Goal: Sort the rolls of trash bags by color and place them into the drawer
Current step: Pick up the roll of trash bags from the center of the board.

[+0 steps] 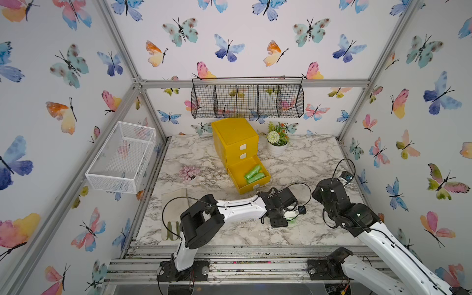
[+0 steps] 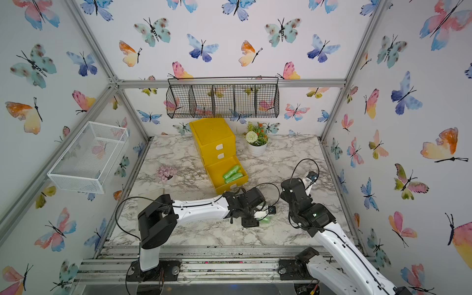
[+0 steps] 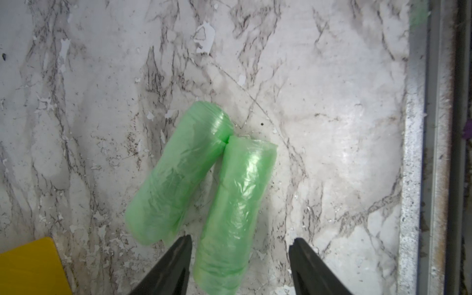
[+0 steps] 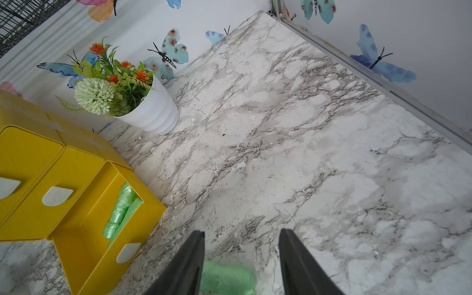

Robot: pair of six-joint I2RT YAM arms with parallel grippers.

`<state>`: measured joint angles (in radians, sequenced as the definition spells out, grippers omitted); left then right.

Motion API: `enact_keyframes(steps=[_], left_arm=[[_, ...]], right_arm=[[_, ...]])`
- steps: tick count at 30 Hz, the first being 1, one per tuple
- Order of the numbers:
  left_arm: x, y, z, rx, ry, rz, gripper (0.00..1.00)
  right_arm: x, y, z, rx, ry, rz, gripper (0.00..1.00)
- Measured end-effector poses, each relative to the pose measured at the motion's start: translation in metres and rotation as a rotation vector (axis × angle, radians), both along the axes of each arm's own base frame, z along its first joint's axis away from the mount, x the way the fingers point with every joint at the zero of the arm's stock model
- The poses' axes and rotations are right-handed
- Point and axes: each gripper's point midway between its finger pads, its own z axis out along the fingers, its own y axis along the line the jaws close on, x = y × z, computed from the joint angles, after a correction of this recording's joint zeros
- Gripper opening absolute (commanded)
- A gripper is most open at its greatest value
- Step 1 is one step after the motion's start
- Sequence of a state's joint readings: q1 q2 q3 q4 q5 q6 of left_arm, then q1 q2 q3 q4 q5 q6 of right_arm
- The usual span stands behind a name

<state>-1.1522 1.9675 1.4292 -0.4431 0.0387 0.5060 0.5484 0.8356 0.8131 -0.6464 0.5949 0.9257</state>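
- Marble-patterned tabletop (image 1: pixel 306 163) inside butterfly-papered walls (image 1: pixel 255 46).
- Bright yellow plastic three-drawer chest (image 1: pixel 235 135): its bottom drawer (image 1: pixel 255 187) is pulled open and holds glossy green trash-bag rolls (image 1: pixel 252 173); the upper two drawers are shut.
- Two more green rolls (image 3: pixel 176 173) lie touching on the tabletop.
- Left gripper (image 3: pixel 240 238): fingers apart, straddling one roll's end.
- Right gripper (image 4: pixel 241 232): fingers apart.

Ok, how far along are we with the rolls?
Done: two green rolls lie in the open bottom drawer. In hand: the open left gripper straddles one green roll on the table, a second roll beside it, touching. Left: both of those. No pink or purple rolls show; the two upper drawers are closed, so their contents are unseen.
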Motion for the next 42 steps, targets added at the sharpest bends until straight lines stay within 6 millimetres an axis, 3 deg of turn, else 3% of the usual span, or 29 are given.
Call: enact_keyframes(steps=[6, 11, 14, 25, 28, 31, 37, 40, 42], left_arm=[[0.004, -0.011, -0.009, 0.014, 0.000, -0.015, 0.58], [0.003, -0.009, -0.033, 0.072, 0.026, -0.022, 0.56], [0.002, -0.007, -0.036, 0.084, 0.033, -0.023, 0.55], [-0.001, -0.004, -0.035, 0.104, 0.049, -0.021, 0.24], [-0.001, -0.004, -0.034, 0.104, 0.051, -0.018, 0.20], [0.000, -0.004, -0.033, 0.105, 0.054, -0.014, 0.09], [-0.001, -0.001, -0.031, 0.095, 0.055, 0.008, 0.03], [-0.001, 0.013, -0.017, 0.085, 0.040, 0.040, 0.02], [0.005, 0.019, 0.007, 0.048, 0.013, 0.078, 0.01]], right_arm=[[0.003, 0.002, -0.004, 0.006, 0.010, 0.007, 0.52], [0.004, 0.001, -0.008, 0.004, 0.016, 0.006, 0.53], [0.004, 0.001, -0.009, 0.005, 0.019, 0.008, 0.53], [0.005, 0.002, -0.012, 0.017, 0.022, 0.013, 0.53], [0.006, 0.001, -0.012, 0.020, 0.021, 0.009, 0.53], [0.006, 0.002, -0.012, 0.023, 0.020, 0.010, 0.53], [0.007, 0.005, -0.013, 0.037, 0.026, 0.027, 0.53], [0.007, 0.008, -0.013, 0.049, 0.025, 0.039, 0.53], [0.007, 0.009, -0.013, 0.056, 0.024, 0.047, 0.53]])
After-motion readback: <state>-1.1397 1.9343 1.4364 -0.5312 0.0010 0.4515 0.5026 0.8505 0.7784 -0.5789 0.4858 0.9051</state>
